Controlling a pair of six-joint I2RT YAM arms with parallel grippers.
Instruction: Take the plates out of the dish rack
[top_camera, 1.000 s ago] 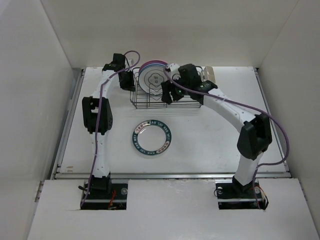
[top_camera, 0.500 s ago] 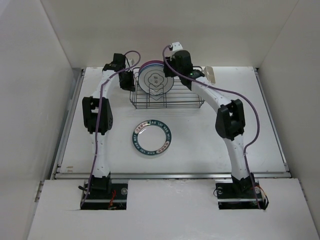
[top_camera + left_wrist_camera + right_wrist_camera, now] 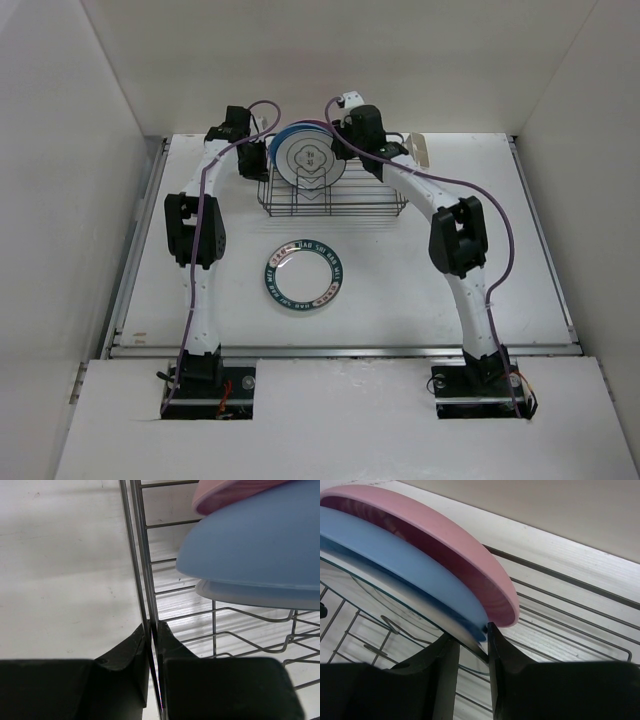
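The dish rack (image 3: 352, 203) stands at the back of the table. In it stand a white plate with a centre motif (image 3: 310, 160), a blue plate (image 3: 276, 146) behind it and a pink plate (image 3: 470, 545) at the very back. My right gripper (image 3: 343, 142) is at their upper right rims. Its fingers (image 3: 496, 655) close round the white plate's rim (image 3: 420, 607) and the blue plate's rim (image 3: 415, 560), with the pink plate outside them. My left gripper (image 3: 256, 160) is shut on the dish rack's end wire (image 3: 145, 580). A white plate with a dark lettered rim (image 3: 304, 275) lies flat in front of the rack.
A cream plastic cup (image 3: 420, 150) hangs on the rack's right end. White walls enclose the table at the back and on both sides. A raised ledge (image 3: 340, 350) runs along the near edge in front of the arm bases.
My right arm has swung from the front of the rack up to the top right rims of the plates. The plates have tipped a little left, so more blue shows. My left gripper has not moved.
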